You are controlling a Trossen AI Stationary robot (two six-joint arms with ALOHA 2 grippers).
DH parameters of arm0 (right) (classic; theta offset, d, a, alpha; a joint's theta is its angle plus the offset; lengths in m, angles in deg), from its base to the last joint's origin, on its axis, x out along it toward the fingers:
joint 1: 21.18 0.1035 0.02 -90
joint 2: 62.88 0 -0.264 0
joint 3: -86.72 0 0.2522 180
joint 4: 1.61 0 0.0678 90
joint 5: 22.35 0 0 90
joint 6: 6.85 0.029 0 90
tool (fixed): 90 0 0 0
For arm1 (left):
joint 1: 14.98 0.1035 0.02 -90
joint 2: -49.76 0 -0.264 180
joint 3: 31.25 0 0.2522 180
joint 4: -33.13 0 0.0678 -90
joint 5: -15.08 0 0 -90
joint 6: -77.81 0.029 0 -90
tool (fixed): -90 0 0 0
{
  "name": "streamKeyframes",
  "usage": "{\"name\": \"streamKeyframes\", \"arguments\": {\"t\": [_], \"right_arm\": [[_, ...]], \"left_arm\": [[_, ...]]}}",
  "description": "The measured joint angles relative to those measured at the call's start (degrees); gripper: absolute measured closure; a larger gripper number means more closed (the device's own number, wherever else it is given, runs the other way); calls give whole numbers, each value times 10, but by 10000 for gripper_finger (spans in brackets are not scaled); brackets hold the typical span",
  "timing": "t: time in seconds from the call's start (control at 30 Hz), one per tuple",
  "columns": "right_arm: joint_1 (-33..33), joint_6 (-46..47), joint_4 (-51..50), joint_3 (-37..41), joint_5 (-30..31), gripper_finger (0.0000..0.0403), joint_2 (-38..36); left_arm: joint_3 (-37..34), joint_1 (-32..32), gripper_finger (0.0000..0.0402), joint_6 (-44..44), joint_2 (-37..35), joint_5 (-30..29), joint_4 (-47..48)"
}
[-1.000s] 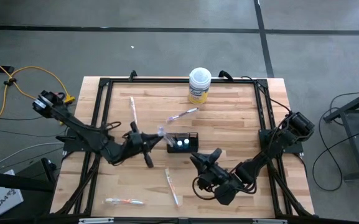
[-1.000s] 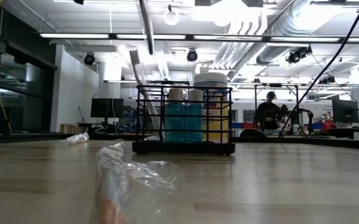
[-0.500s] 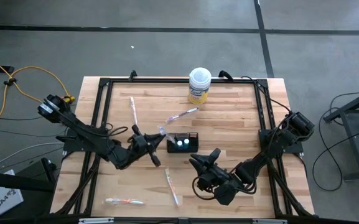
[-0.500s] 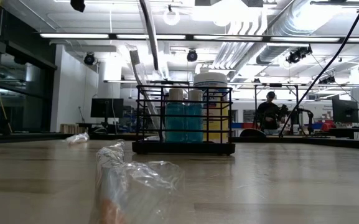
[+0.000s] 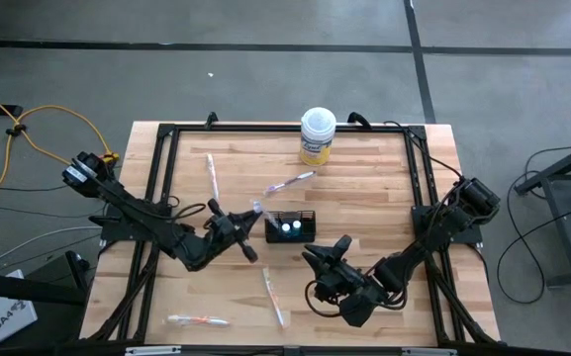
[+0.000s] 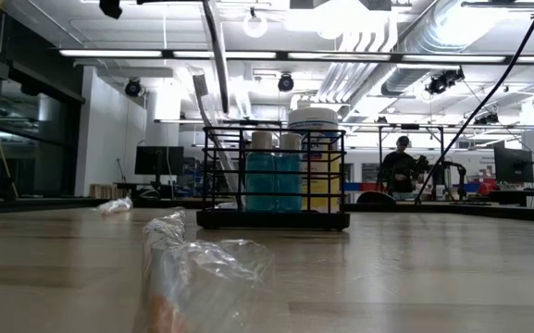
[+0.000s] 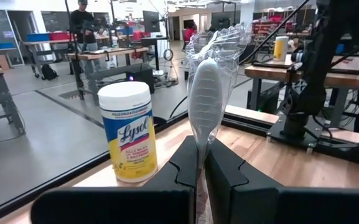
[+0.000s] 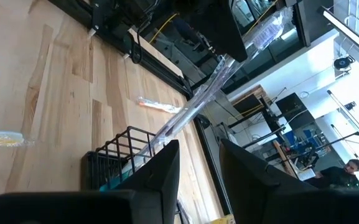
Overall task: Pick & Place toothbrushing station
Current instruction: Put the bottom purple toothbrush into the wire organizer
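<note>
High view: the black wire-mesh holder (image 5: 291, 226) sits near the middle of the wooden table (image 5: 364, 188), its long side running left to right, with two white-capped teal tubes (image 5: 290, 228) standing in it. The left gripper (image 5: 249, 248) hangs just beside the holder's left end, clamped on a wrapped toothbrush (image 5: 256, 211) that slants up over that end. The right gripper (image 5: 327, 252) waits in front of the holder, a little to its right. Other wrapped toothbrushes (image 5: 210, 174) lie scattered on the table, pointing different ways, and a yellow wipes tub (image 5: 317, 135) stands at the far edge.

Low view: the holder (image 6: 273, 178) stands upright, the tubes (image 6: 274, 172) vertical inside it, and a toothbrush (image 6: 204, 102) rises slanted above its left side.

Left wrist view: the fingers (image 7: 182, 167) are pressed together around the handle of the wrapped toothbrush (image 7: 205, 102), head pointing away from the gripper; the tub (image 7: 128, 131) stands beyond.

Right wrist view: the fingers (image 8: 162, 171) stand partly apart with nothing between them; the holder (image 8: 124, 155) lies beyond them, the held toothbrush (image 8: 198, 102) slanting above it.
</note>
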State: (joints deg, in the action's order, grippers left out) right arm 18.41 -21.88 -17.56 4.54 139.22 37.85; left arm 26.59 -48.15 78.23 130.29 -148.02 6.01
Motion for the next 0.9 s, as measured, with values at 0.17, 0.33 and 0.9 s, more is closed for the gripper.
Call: {"name": "streamKeyframes", "arguments": {"t": [0.17, 0.33, 0.9], "right_arm": [[0, 0, -3, 0, 0, 298, 0], [0, 0, -3, 0, -10, 298, 0], [0, 0, -2, 0, -16, 298, 0]], "left_arm": [[0, 5, 398, 0, 0, -6, 5], [0, 21, 398, -40, 0, -4, 51], [0, 36, 398, -112, 48, 9, 75]]}}
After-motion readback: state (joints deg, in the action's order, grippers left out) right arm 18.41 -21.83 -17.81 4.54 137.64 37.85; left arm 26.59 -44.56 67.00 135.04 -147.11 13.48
